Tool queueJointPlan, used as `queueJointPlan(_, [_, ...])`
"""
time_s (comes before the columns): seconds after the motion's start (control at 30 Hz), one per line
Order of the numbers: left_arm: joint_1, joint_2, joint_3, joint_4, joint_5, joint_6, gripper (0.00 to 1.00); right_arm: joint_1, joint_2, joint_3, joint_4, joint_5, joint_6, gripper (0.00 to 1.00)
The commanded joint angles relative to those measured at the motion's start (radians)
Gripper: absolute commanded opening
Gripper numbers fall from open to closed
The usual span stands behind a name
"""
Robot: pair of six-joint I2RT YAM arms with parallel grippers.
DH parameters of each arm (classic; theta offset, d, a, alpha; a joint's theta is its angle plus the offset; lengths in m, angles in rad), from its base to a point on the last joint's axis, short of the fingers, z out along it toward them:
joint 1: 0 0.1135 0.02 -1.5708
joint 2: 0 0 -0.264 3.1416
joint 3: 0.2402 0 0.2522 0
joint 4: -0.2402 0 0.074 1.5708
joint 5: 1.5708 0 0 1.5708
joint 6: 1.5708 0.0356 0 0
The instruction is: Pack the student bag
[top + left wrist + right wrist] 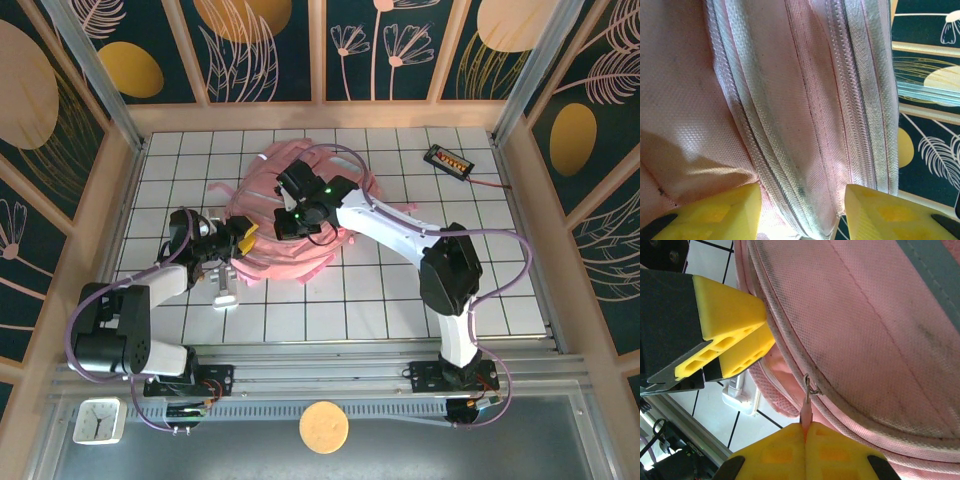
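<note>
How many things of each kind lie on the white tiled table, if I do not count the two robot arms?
student bag: 1
small black device with a cable: 1
small white object: 1
Total: 3

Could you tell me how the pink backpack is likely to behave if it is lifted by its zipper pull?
Probably floppy: the pink backpack is thin woven fabric, lying crumpled with loose straps. The zipper pull, pinched by the right gripper, would likely slide along first rather than raise the bag.
</note>
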Motion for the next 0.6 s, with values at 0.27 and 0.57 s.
queueJointPlan(0.27, [-0.006, 0.042, 0.042, 0.032, 0.008, -0.008, 0.27, 0.023, 0.011, 0.052, 0.020, -0.021, -0.012, 0.00])
queueJointPlan(0.57, [-0.006, 0.053, 0.050, 0.039, 0.013, -0.008, 0.09, 0.022, 0.029, 0.075, 0.004, -0.020, -0.020, 0.00])
